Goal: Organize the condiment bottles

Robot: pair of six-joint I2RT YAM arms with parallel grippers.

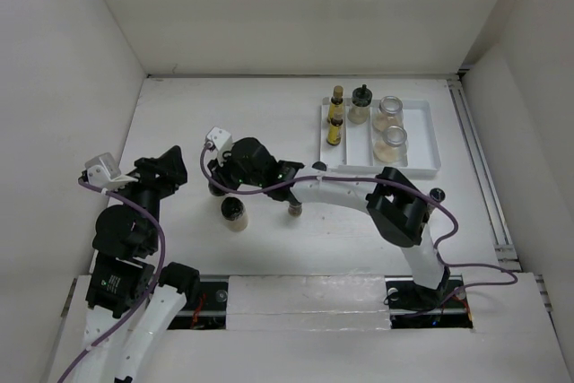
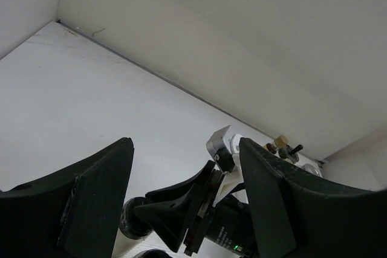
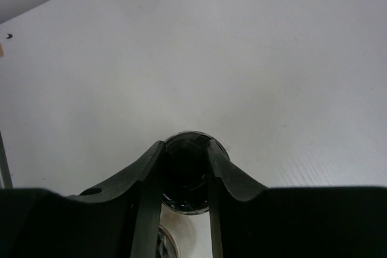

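Walls point(image 1: 296, 15) stand on three sides of the white table point(image 1: 269, 123). A wide stretch of table lies between the grippers and the back wall.

The right arm point(image 1: 341, 193) reaches far across to the left. The right gripper point(image 1: 218, 184) points mostly sideways, slanting a little down. In its own camera, the right gripper point(image 3: 185, 149) has its two fingers nearly together, pressed on both sides of a black-lidded jar point(image 3: 187, 179). That jar stands upright on the table, well apart from the tray.

The left arm point(image 1: 126, 230) is folded up near the left wall. The left gripper point(image 1: 175, 168) sits just beside the right one. In its camera, the left gripper point(image 2: 184, 149) is wide apart and holds nothing.

The white tray point(image 1: 429, 132) lies at the back right, close to the right wall. Two wide pale jars point(image 1: 392, 127) stand in its right part. Two slim yellow bottles point(image 1: 335, 114) stand in a row in its left part. A small dark-topped jar point(image 1: 360, 105) stands between them, in the middle part.

A pale jar with a black cap point(image 1: 235, 214) stands on the table just in front of the right gripper. A small dark jar point(image 1: 295, 210) stands near it, right by the right arm.
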